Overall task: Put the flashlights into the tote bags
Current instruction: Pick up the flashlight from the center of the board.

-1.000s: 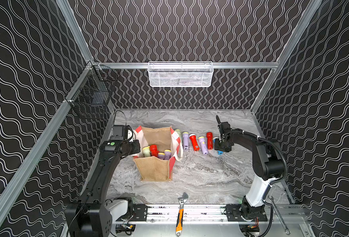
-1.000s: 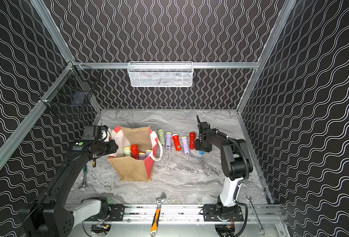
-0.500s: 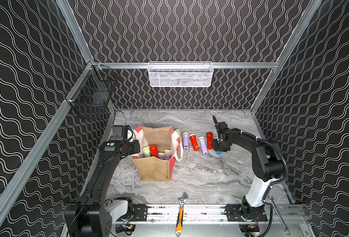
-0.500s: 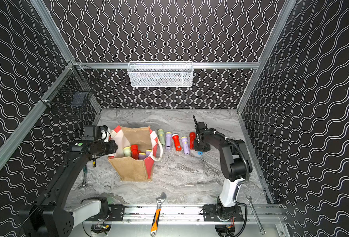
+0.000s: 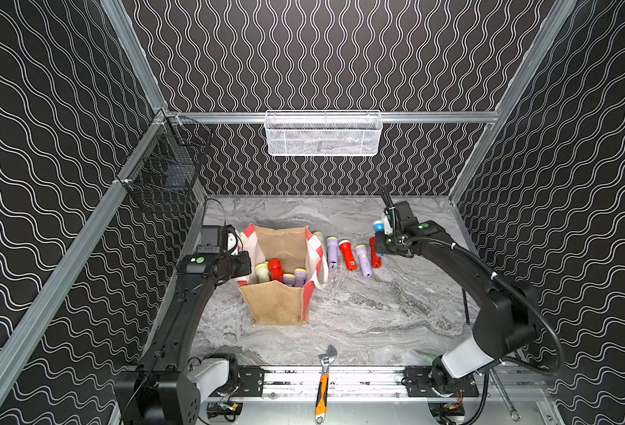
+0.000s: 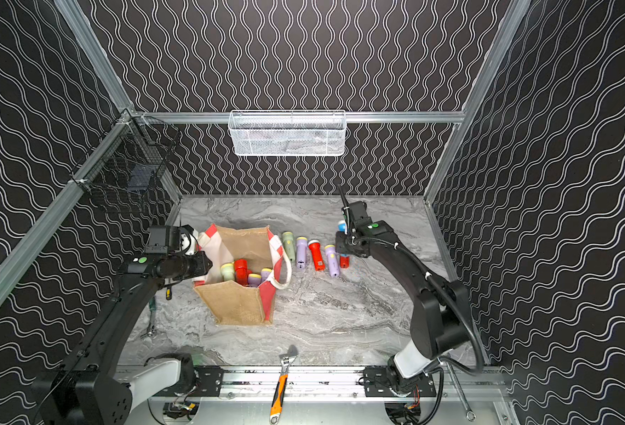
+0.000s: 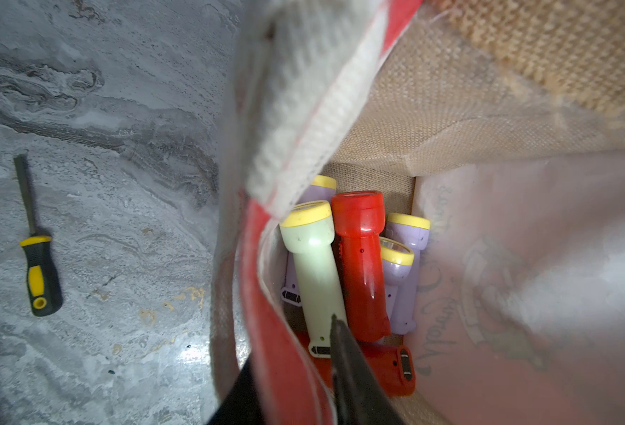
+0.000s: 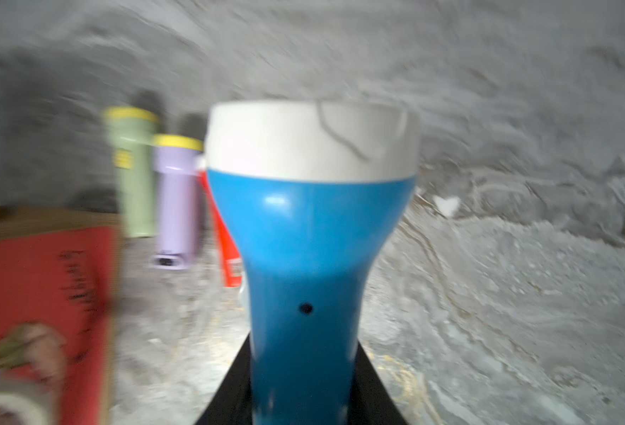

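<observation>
Black wavy-lined walls close in a grey marbled desk [image 5: 377,312]. On it stands 1 tote bag [image 5: 278,305], tan jute with red-and-white side panels, mouth open.

From its base at the front, the left arm stretches forward along the wall with its wrist level and turned toward the bag. The left gripper [image 7: 296,368] is clamped on the bag's striped side rim, and the red fabric runs between its 2 black fingers.

The right arm rises from its base, bends at the elbow, and reaches forward and inward. Its gripper [image 5: 384,239] hangs over the outer end of the flashlight row. It is closed tight on the handle of 1 blue flashlight [image 8: 311,239], whose white head points away from the wrist, clear of the desk.

The left wrist view shows 6 flashlights inside the bag:
- 1 pale green [image 7: 314,265]
- 2 red [image 7: 359,257]
- 3 lilac [image 7: 406,235]

Another 5 lie in a row on the desk just beside the bag:
- 1 pale green [image 6: 288,241]
- 2 lilac [image 6: 301,252]
- 2 red [image 6: 316,254]

That makes 12 flashlights in sight.

1 orange-handled wrench [image 5: 322,390] lies across the front rail.
</observation>
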You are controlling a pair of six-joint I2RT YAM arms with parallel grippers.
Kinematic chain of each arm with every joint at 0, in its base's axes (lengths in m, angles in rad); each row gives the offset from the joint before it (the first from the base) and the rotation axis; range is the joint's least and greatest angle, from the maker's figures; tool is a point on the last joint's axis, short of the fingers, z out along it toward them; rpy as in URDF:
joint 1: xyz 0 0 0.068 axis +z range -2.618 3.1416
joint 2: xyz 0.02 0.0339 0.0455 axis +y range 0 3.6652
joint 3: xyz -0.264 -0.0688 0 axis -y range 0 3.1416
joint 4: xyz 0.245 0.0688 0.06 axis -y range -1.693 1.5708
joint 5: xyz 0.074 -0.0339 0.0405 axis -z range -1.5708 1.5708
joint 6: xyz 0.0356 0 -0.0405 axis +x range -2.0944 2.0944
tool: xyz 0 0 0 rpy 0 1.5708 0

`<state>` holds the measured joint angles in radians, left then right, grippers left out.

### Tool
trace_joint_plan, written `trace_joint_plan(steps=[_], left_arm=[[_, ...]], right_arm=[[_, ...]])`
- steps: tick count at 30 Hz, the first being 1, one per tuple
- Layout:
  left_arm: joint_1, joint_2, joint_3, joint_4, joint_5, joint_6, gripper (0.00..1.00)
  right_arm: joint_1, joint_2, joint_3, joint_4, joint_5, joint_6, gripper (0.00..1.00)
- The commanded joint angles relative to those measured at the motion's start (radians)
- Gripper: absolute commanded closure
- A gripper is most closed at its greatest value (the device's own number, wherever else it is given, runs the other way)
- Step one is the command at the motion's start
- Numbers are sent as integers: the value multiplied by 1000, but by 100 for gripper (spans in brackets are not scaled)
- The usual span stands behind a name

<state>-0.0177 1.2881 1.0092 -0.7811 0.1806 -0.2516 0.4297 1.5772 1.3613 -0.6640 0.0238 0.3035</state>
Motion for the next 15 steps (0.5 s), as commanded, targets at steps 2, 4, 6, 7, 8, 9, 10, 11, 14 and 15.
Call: trace_joint_plan(steps=[2, 4, 6, 7, 8, 9, 10, 11, 14, 15], left_arm=[[2, 0, 9, 21, 17, 15, 72], [2, -7, 10, 20, 15, 14, 72], [2, -13, 12, 18, 13, 17, 72], [2, -16, 12, 18, 12, 17, 72], [3, -19, 12, 19, 11, 17, 72], [2, -19, 12, 18, 10, 17, 72], [3, -19, 12, 18, 12, 17, 72], [3, -19, 13, 17, 11, 17, 72], [2, -31, 9, 14, 7, 15, 73], [2, -39, 7, 14, 7, 13, 73]], right_arm=[[99, -33, 88, 31, -55, 56, 71], [145, -30, 139, 45, -75, 74, 71], [202, -17, 206, 44, -49, 93, 71], [235, -6, 237, 39, -18, 94, 71], [268, 7, 274, 36, 3, 90, 71], [294, 21, 304, 35, 4, 89, 71], [312, 33, 322, 40, -5, 95, 71], [328, 46, 338, 53, -26, 102, 71], [371, 86, 367, 83, -84, 121, 71], [386, 104, 380, 88, -108, 126, 71]])
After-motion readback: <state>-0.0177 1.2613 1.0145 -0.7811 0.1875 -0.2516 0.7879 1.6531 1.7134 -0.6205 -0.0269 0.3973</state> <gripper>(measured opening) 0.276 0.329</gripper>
